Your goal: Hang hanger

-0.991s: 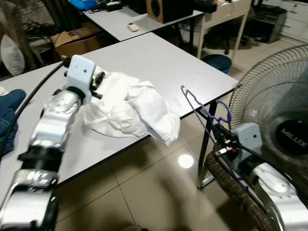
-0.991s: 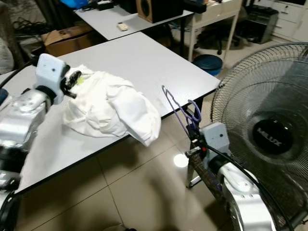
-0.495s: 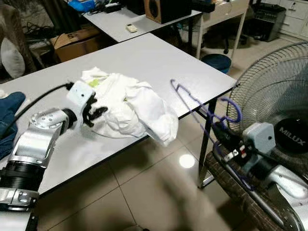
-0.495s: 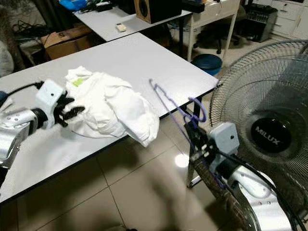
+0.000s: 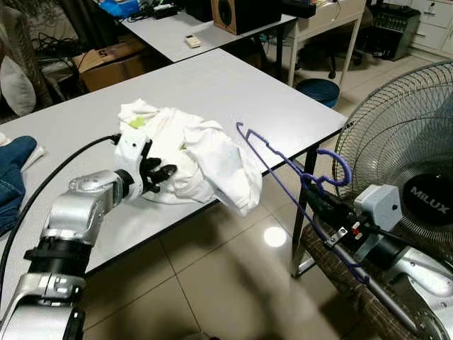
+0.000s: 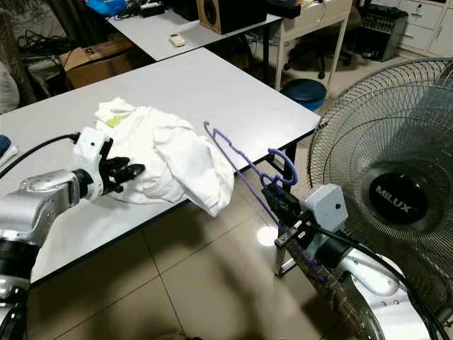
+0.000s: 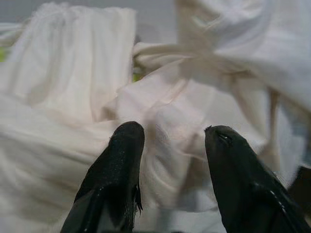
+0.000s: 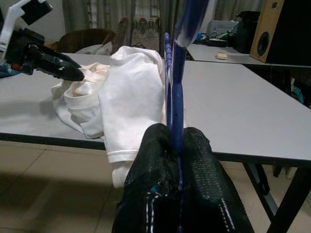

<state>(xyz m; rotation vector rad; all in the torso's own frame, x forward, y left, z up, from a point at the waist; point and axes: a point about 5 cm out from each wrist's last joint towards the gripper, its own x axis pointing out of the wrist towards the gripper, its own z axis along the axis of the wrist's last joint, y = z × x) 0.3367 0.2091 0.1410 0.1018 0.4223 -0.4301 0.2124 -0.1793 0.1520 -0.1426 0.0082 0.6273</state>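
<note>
Glossy beige floor tiles (image 5: 212,283) and a matte grey table (image 5: 233,85) frame the scene from my remote station. My left gripper (image 5: 161,173), at left centre of the left eye view, has its two black fingers parted a narrow way, tips against the near edge of a crumpled white garment (image 5: 191,159) and closed on nothing. In the left wrist view those rounded, rubbery fingers (image 7: 121,165) stand apart with soft, creased cotton folds between and beyond them. The garment lies heaped on the table, one fold drooping over the front edge.

My right gripper (image 6: 279,202), at lower right of centre in the right eye view, is clamped on a thin purple wire hanger (image 5: 283,166). In the right wrist view its textured black fingers (image 8: 155,160) pinch the hanger's slim blue-purple rod, which rises straight up from between them. The hanger is held in the air past the table's front right corner, its long straight bar slanting up and left toward the garment, its far tip just beside the hanging fold; I cannot tell whether they touch. Its curled hook bends over near the gripper.

Behind the right arm stands a large round fan (image 5: 410,163) with a wire-mesh grille. Farther back, in the upper part of the frame, sit a second grey table (image 5: 184,28), a wooden speaker box (image 5: 237,13) and a cardboard box (image 5: 113,57). Blue denim (image 5: 13,170) lies at the left edge.
</note>
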